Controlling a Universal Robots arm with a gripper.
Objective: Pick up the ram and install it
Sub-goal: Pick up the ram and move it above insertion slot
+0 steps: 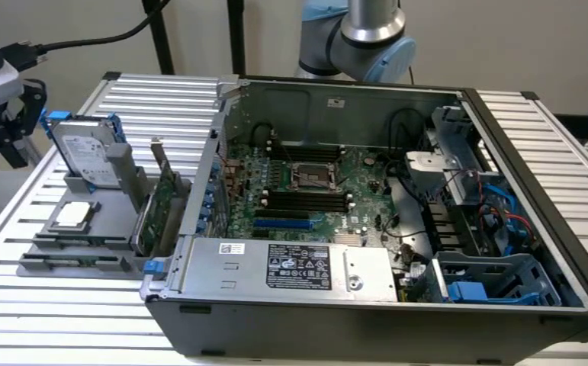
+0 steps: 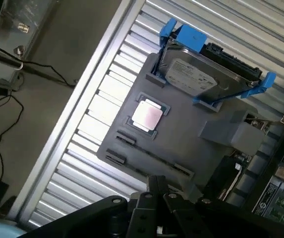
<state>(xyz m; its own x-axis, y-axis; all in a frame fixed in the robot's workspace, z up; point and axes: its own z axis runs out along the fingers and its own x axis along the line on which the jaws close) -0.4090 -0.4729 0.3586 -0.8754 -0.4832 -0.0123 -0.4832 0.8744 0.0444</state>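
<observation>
The gripper (image 2: 154,184) hangs near the gray holder (image 2: 191,134) beside the open computer case (image 1: 375,305), and it is closed. A thin strip in the holder's long slot, beside the processor chip (image 2: 147,115), appears to be the ram (image 2: 151,158).

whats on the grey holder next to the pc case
A hard drive and a green card stand in the grey holder; a square chip lies flat. The drive covers the part beneath it; the long slot's contents are unclear.
</observation>
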